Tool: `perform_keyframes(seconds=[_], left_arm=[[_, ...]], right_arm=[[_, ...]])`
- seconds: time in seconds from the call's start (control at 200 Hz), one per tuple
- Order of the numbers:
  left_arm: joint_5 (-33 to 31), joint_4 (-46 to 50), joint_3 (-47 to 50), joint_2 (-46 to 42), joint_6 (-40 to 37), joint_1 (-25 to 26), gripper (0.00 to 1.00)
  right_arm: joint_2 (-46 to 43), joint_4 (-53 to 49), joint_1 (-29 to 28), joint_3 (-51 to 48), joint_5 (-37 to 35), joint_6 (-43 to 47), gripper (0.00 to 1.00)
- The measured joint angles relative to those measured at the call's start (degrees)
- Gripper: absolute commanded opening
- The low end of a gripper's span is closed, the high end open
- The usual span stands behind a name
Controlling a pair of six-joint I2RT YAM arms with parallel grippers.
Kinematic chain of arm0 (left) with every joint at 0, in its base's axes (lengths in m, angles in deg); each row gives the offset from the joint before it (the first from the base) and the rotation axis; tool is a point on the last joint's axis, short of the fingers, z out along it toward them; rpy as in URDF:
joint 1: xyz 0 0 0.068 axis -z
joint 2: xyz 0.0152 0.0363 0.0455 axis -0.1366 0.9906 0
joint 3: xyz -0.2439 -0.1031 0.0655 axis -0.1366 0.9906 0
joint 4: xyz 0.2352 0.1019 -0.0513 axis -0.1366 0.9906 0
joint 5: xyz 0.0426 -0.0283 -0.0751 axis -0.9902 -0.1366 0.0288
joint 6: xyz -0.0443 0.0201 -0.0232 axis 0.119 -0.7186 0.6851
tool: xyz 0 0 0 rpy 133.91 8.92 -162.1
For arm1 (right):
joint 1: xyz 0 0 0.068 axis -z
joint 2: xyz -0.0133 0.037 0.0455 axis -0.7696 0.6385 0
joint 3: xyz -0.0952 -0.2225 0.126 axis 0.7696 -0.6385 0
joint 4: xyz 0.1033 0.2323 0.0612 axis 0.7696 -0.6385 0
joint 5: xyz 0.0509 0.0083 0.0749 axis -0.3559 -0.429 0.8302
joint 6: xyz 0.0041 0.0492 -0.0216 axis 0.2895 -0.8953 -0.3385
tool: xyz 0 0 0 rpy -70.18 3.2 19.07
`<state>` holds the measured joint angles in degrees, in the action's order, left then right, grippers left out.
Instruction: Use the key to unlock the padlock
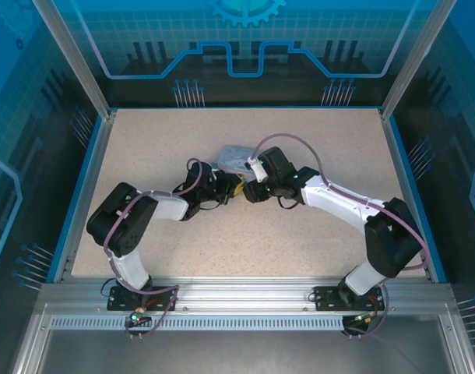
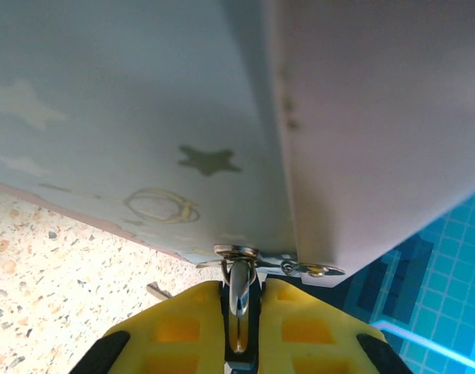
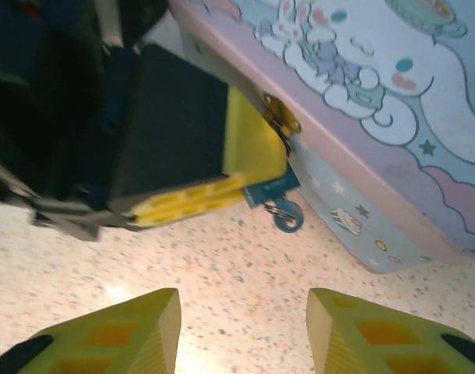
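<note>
Right wrist: cartoon tin (image 3: 393, 117) beside left hand (image 3: 253, 167)

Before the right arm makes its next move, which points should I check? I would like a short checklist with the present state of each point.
1. Left gripper shut on the padlock at its shackle: ok.
2. Padlock kept at the clasp of the tin: ok.
3. Right gripper open, nothing between its fingers: ok.
4. Key in sight, hanging under the left fingers: ok.
5. Key seated in the keyhole: cannot tell.
6. Right fingers around the key: not ok; it lies ahead of them, apart.
</note>
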<state>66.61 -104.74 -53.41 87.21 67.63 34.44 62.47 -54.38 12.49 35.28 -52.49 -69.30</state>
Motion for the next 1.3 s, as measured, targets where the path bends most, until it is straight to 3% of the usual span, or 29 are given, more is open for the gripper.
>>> perform_keyframes(seconds=[0.85,1.09,1.231,1.301], left_arm=[[5.07,5.31,-2.67,-0.07,0.02,-1.18,0.0],[5.09,5.38,-2.67,-0.07,0.04,-1.31,0.0],[5.05,5.57,-2.69,-0.07,0.0,-1.49,0.0],[5.05,6.1,-2.69,-0.04,-0.02,-1.6,0.0]], right_arm=[[10.16,0.44,-0.92,6.12,-3.43,6.4,0.37],[10.78,0.42,-1.14,6.36,-5.2,7.43,0.23],[11.28,0.39,-1.16,6.49,-5.66,8.15,0.0],[11.43,0.33,-1.14,6.51,-5.29,7.61,0.0]])
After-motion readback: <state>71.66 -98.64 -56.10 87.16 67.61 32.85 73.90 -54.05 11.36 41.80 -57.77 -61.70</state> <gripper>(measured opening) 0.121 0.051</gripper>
